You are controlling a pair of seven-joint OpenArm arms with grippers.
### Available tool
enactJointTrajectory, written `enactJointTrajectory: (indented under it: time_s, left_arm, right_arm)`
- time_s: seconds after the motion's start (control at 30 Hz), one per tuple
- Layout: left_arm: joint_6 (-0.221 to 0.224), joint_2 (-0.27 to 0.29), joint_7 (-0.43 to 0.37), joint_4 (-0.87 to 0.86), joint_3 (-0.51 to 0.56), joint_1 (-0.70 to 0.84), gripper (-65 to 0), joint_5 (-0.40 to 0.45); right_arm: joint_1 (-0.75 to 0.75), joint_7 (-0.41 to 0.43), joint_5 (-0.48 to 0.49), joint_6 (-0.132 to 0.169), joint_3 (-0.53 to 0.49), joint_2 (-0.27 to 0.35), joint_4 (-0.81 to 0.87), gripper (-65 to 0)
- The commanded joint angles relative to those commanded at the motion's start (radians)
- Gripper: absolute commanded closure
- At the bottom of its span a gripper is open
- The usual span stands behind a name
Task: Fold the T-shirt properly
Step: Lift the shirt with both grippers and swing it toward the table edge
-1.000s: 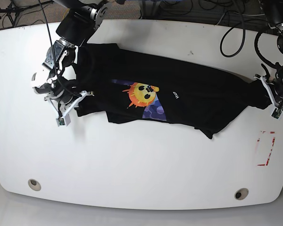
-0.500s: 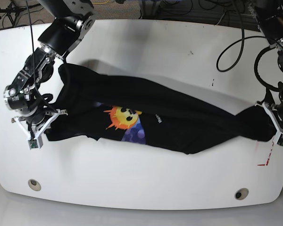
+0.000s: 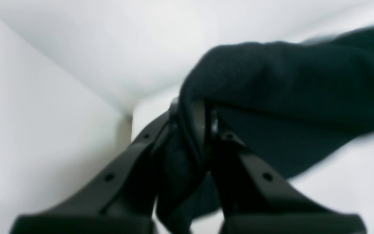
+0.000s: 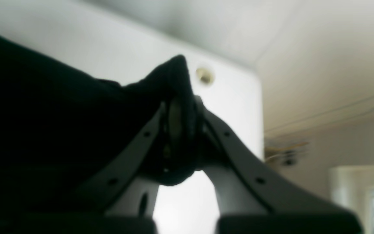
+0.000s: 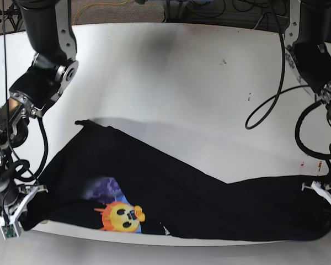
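Observation:
The black T-shirt (image 5: 176, 201) is stretched across the front of the white table (image 5: 171, 83), its yellow emoji face (image 5: 121, 216) and purple graphic showing near the front edge. My left gripper (image 5: 328, 212) is shut on the shirt's right end at the base view's lower right; in the left wrist view black cloth (image 3: 287, 84) is pinched between the fingers (image 3: 141, 152). My right gripper (image 5: 14, 218) is shut on the shirt's left end at the lower left; the right wrist view shows a bunch of cloth (image 4: 174, 84) clamped between the fingers (image 4: 226, 136).
Black cables (image 5: 270, 83) hang from the arm at the right. Small dark marks (image 5: 223, 62) dot the tabletop at the back. A round hole (image 4: 204, 75) in the table corner shows in the right wrist view.
Both arms have pulled the shirt from the table's middle down to its front edge. The shirt is still print side up, and the emoji now sits below the purple graphic.

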Motion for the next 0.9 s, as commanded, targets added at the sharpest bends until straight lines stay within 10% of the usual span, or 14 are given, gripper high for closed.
enactJointTrajectory:
  time_s: [0.5,0.9]
  left_arm:
    - [0.081,-0.023,0.0,-0.087,0.003,-0.295,-2.2,0.048]
    - [0.081,-0.026,0.0,-0.098,0.003,-0.287,-2.2,0.044]
  right_arm:
    - [0.505,0.031,0.002,0.0,-0.141,0.144,-0.396,0.0]
    - [0.532,0.055,0.009,0.0,-0.18,0.158,-0.437,0.0]
